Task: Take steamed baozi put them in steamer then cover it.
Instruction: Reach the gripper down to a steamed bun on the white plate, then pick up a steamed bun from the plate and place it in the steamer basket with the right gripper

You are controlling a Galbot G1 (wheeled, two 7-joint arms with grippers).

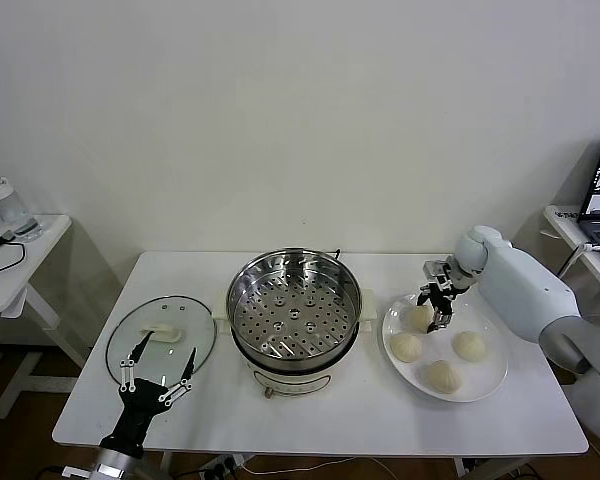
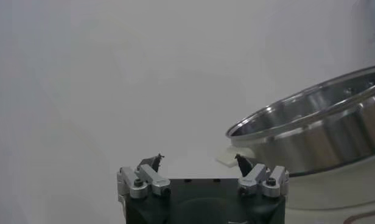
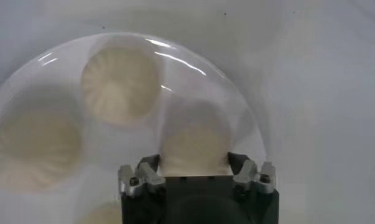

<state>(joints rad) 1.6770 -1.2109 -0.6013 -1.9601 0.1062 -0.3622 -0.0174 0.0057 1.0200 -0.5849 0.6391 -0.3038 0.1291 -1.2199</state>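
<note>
My right end effector (image 1: pixel 436 308) is clamped around the first baozi (image 3: pixel 195 141) on the plate (image 1: pixel 490 385). Left end effector (image 1: pixel 158 372) waits wide. Next, I judge: lift to the steamer (image 1: pixel 294 306).

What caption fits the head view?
Right hand closing around a baozi on the plate; steamer stands empty.

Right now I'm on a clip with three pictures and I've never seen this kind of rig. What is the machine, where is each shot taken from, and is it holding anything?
It is a two-armed robot. The wide shot comes from its head camera; the other two come from cameras on its wrists.

On the white table sit a steel steamer, a glass lid and a white plate with four steamed baozi.

The right gripper is down at the plate with its fingers either side of one baozi, the one nearest the wall. Whether it already grips the bun is not clear.

The left gripper hovers open over the lid, holding nothing.
</note>
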